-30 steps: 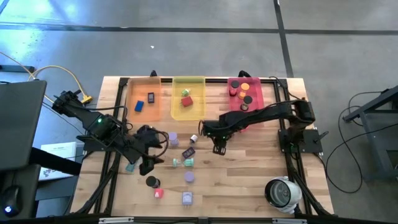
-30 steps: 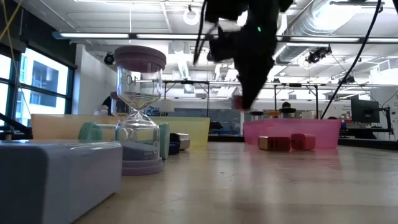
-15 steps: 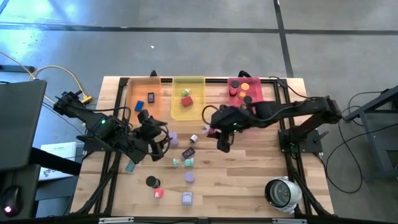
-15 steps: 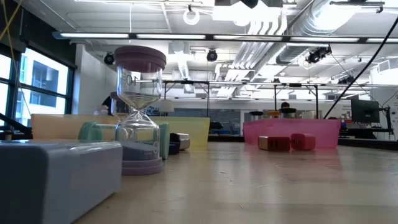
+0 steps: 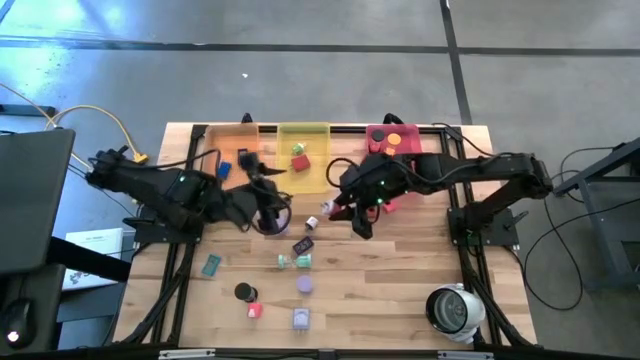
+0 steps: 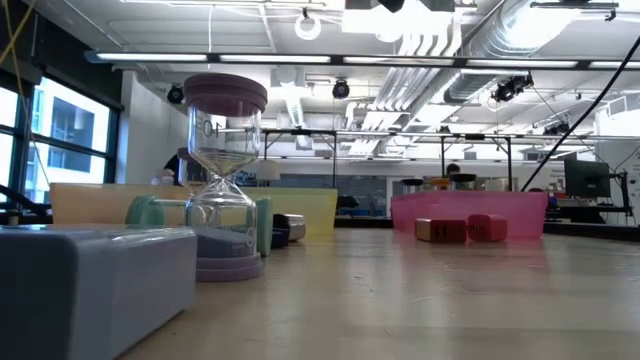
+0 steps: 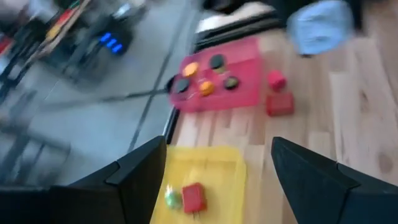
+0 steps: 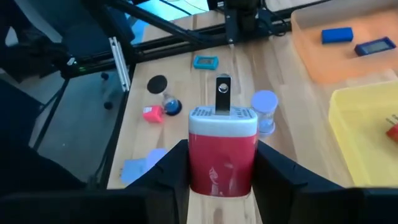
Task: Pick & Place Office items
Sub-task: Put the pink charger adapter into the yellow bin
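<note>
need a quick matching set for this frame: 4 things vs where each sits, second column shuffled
Things:
1. blue block
2. red cube
3. black disc
4. red charger

Places:
A. bare table
B. in the right gripper
C. orange tray
D. yellow tray

Pairs: 1-C, 2-D, 3-A, 4-B

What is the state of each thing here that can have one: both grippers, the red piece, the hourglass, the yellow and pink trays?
left gripper: open, empty.
right gripper: shut on the red piece.
red piece: held, raised off the table.
hourglass: standing upright.
yellow tray: holds a red cube.
pink tray: holds several discs.
</note>
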`<control>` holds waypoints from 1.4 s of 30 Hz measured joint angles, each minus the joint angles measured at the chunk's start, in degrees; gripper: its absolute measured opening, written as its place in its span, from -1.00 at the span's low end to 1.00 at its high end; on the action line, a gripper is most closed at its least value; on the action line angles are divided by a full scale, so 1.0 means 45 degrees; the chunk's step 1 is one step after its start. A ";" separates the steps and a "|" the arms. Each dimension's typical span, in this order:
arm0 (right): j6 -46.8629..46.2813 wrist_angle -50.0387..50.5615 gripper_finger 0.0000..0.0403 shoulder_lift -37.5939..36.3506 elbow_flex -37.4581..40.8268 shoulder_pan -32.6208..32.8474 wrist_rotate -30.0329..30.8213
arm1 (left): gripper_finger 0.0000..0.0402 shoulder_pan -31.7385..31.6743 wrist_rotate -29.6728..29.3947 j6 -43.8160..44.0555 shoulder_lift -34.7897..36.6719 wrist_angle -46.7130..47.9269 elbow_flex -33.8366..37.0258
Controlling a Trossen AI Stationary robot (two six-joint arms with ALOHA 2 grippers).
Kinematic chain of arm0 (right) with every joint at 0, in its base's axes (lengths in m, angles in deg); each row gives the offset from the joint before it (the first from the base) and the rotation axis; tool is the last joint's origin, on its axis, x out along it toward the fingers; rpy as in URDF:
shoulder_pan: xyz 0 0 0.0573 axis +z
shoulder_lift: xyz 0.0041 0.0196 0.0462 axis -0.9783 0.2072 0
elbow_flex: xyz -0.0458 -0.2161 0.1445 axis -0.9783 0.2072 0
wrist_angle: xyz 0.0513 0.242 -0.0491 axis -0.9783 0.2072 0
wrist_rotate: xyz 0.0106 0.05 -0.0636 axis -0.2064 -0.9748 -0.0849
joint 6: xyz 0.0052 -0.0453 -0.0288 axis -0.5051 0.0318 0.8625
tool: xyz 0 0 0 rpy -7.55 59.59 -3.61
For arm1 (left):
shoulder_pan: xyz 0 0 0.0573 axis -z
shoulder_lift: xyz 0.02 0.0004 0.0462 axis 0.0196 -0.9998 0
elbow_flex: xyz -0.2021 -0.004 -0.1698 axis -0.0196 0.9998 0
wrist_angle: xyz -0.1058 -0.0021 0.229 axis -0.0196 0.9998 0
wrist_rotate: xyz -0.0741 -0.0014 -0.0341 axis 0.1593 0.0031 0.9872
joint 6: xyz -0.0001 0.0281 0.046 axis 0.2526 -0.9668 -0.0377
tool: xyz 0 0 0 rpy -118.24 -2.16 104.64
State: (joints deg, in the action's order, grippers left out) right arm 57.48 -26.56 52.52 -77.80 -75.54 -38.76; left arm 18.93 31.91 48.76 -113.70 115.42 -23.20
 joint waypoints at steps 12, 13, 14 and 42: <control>0.0022 -0.0011 -0.41 0.0306 -0.0002 -0.1249 -0.1876 | 0.41 -0.2221 0.6245 -0.6848 -0.0049 -0.3403 0.0000; 0.0029 -0.0045 -0.41 0.0368 -0.0016 -0.1259 -0.1949 | 0.41 -0.2437 0.6622 -0.6782 -0.0049 -0.3314 0.0000; 0.0024 -0.0026 -0.41 0.0386 -0.0019 -0.1276 -0.2112 | 0.41 -0.2643 0.7174 -0.6672 -0.0044 -0.3132 0.0000; -0.0354 -0.0560 -0.41 0.0879 -0.0010 -0.1812 -0.3176 | 0.41 -0.4783 1.2930 -0.8886 -0.1442 -0.2926 0.0000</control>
State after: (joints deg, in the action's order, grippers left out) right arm 55.88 -29.08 56.47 -77.84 -83.69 -53.05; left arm -2.60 90.09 8.77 -120.19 102.26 -23.20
